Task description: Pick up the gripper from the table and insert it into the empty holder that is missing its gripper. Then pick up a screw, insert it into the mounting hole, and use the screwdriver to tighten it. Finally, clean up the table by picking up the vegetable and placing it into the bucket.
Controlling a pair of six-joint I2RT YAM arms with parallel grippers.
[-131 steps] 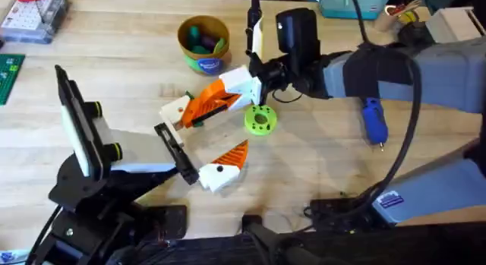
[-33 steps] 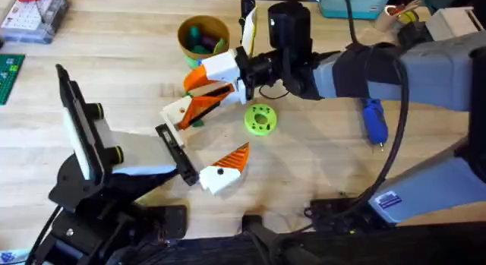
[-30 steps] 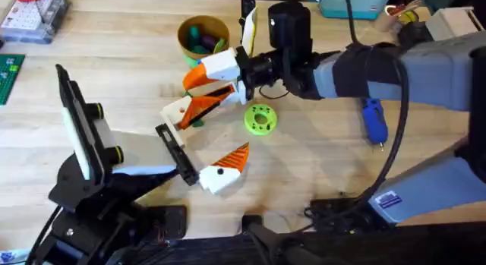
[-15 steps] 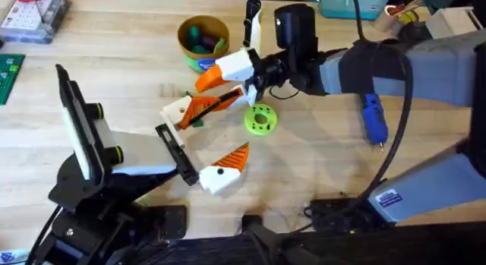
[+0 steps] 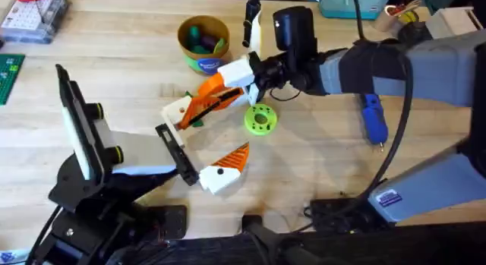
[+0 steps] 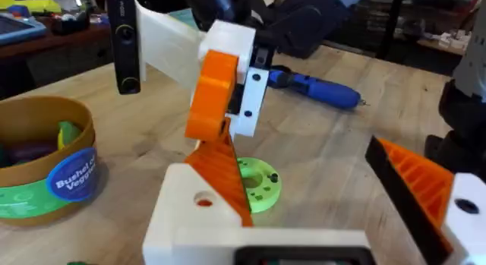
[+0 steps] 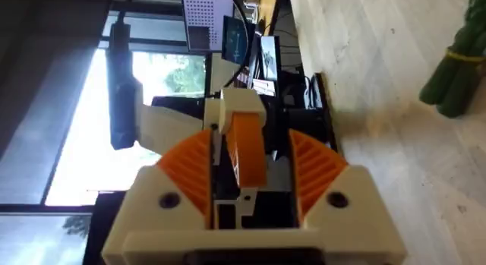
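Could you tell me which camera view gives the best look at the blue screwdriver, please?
The overhead view: the screwdriver lies on the table, its upper end hidden under the right arm, tip visible. The left wrist view shows it far off, partly hidden behind the arm. The right wrist view adds nothing.

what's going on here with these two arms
The right gripper is at the tip of the long orange-and-white finger fixed to the left arm. The orange-and-white wedge is the left gripper's other finger. The blue-handled screwdriver and small dark green vegetable lie untouched.
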